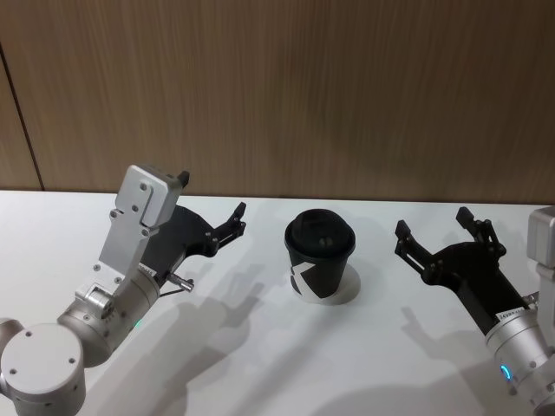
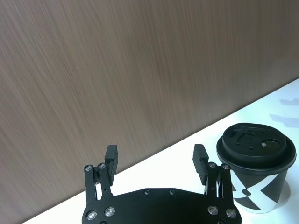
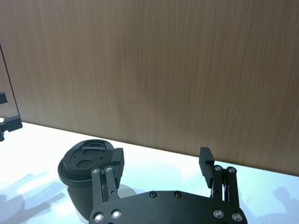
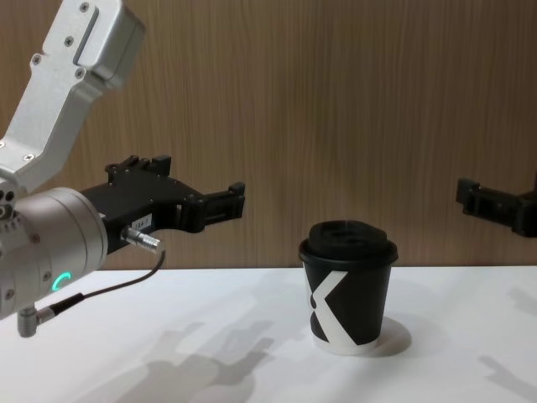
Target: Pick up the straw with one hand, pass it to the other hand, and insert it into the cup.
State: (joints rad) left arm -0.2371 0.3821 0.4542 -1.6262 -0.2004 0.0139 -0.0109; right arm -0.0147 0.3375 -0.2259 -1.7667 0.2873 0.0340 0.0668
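The black paper cup (image 1: 319, 260) with a white angular mark and a domed black lid stands upright at the middle of the white table (image 1: 260, 364). My left gripper (image 1: 211, 199) hovers to its left, open, with nothing between its fingers. To the cup's right my right gripper (image 1: 433, 222) is also open and empty, held above the table. In the left wrist view the cup (image 2: 257, 172) sits just beside one fingertip (image 2: 200, 156). In the right wrist view the cup (image 3: 79, 168) stands behind the gripper's finger (image 3: 117, 161). The straw is out of view.
A wood-panel wall (image 1: 286, 95) rises right behind the table's far edge. A thin black cable (image 4: 109, 290) loops from the left arm's silver wrist (image 4: 50, 243). Bare white tabletop lies in front of the cup and on both sides of it.
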